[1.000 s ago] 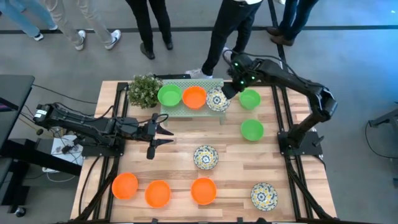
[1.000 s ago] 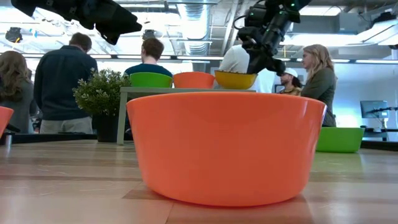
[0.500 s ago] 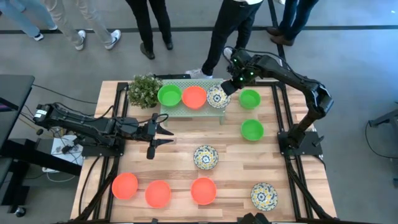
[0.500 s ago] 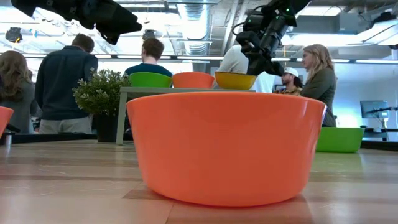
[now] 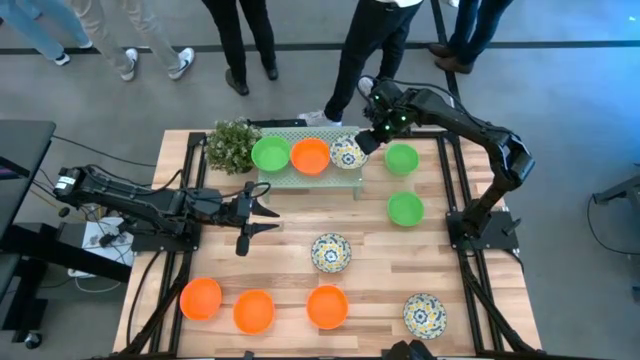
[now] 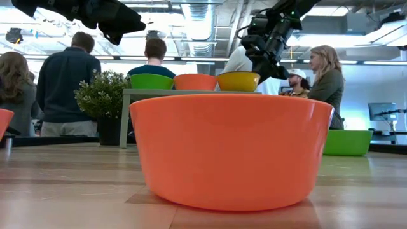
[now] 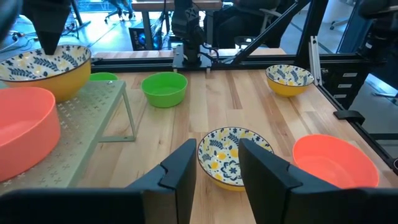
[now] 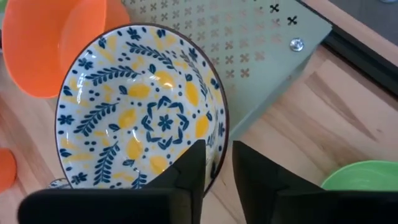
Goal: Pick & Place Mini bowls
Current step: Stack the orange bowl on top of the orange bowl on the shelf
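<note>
three bowls sit in a row on the pale green perforated stand point(image 5: 305, 170) at the far edge of the tabletop point(image 5: 300, 260): a green bowl point(image 5: 271, 154), an orange bowl point(image 5: 311, 156) and the floral bowl point(image 5: 347, 154) at the end nearest your right arm. your right end effector point(image 8: 217, 163) is right on that floral bowl, and the right wrist view shows its fingers straddling the rim, one inside and one outside, opening to let it go. from the low view the bowl looks level with its neighbours, so i'd judge it is seated on the stand or just about to be.

your left end effector point(image 7: 216, 168) waits with fingers spread over the left side of the tabletop, grasping nothing.

more bowls are spread over the tabletop: two green ones by the right arm, a floral one in the middle, and three orange plus one floral along the near edge.

handling note: these look like light, rigid, smooth bowls, so they'll likely slip if pinched weakly. take the next one by the rim, one finger inside and one outside, and keep it level. on release, lift straight off so you don't nudge the orange bowl just beside it.
</note>
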{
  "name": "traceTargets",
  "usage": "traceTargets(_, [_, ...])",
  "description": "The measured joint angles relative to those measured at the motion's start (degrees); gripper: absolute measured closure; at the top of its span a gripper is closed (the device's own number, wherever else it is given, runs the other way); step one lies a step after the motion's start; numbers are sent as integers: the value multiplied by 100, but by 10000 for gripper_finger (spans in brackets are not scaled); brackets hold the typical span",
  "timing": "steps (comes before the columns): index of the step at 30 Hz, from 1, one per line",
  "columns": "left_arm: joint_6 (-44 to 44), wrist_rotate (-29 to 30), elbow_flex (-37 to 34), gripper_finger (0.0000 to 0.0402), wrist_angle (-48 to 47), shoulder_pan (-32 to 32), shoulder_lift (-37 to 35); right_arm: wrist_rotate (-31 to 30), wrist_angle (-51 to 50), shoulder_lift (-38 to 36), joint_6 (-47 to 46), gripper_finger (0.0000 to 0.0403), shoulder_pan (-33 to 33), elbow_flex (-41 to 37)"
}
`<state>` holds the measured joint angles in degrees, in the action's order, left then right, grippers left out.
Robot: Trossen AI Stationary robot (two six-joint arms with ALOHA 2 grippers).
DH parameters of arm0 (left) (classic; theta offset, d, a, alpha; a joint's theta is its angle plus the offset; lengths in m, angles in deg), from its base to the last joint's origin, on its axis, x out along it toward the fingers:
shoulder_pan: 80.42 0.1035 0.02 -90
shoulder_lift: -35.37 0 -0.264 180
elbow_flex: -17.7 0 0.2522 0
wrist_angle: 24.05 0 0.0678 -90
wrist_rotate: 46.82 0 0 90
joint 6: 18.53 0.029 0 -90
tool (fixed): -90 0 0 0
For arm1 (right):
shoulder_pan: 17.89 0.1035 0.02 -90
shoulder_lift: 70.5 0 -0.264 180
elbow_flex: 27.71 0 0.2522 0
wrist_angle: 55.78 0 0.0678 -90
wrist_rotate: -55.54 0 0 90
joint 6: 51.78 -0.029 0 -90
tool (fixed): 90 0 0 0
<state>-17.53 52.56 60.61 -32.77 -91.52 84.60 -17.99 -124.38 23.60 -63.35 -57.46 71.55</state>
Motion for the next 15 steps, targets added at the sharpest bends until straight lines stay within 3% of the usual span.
traceTargets(6, [0, 0, 0, 280, 17, 1, 0, 0, -92, -39, 152, 311, -4, 101])
traceTargets(15, [0, 0, 0, 280, 20, -1, 0, 0, -783, -42, 180, 300, 123, 1148])
